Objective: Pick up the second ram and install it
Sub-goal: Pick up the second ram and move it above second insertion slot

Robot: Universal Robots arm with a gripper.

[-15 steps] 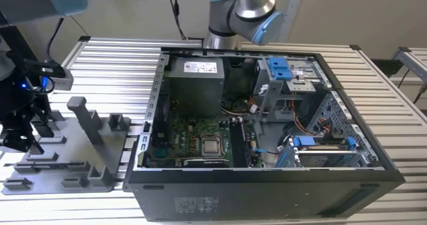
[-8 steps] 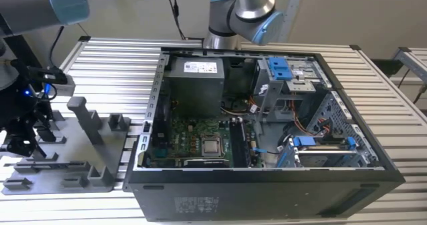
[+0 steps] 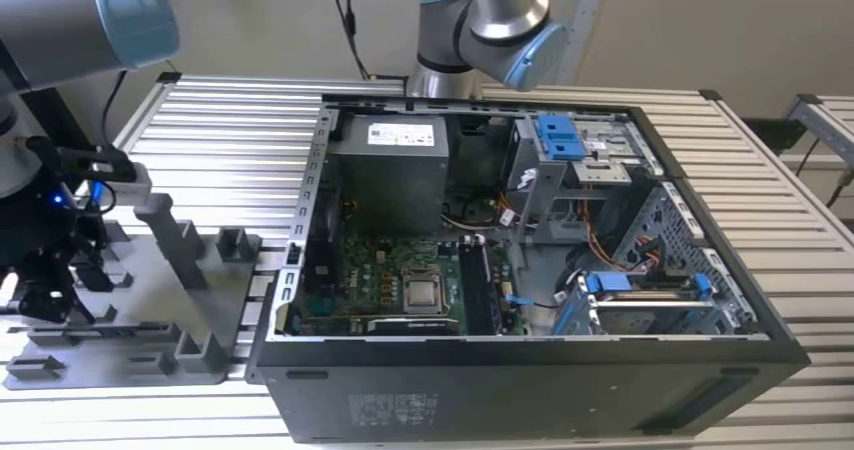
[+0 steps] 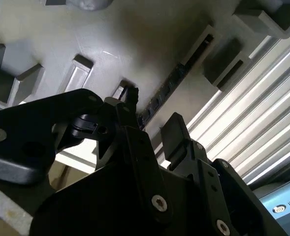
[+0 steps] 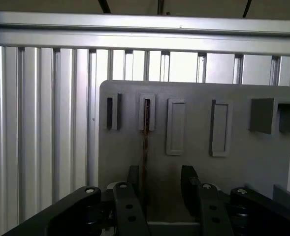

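My tool (image 5: 160, 173) is matt black. The tray (image 5: 199, 123) is plain grey, the second ram (image 5: 145, 147) a dark strip, the surface (image 3: 227, 140) silver with ribbed stripes, the motherboard (image 3: 387, 275) green, its case (image 3: 534, 400) black.

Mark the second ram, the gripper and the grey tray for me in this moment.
second ram (image 5: 145, 147), first wrist view: mid-length of its thin dark edge.
gripper (image 5: 161, 172), first wrist view: midway between its open fingertips.
grey tray (image 5: 263, 162), first wrist view: bare flat surface beside the slots.
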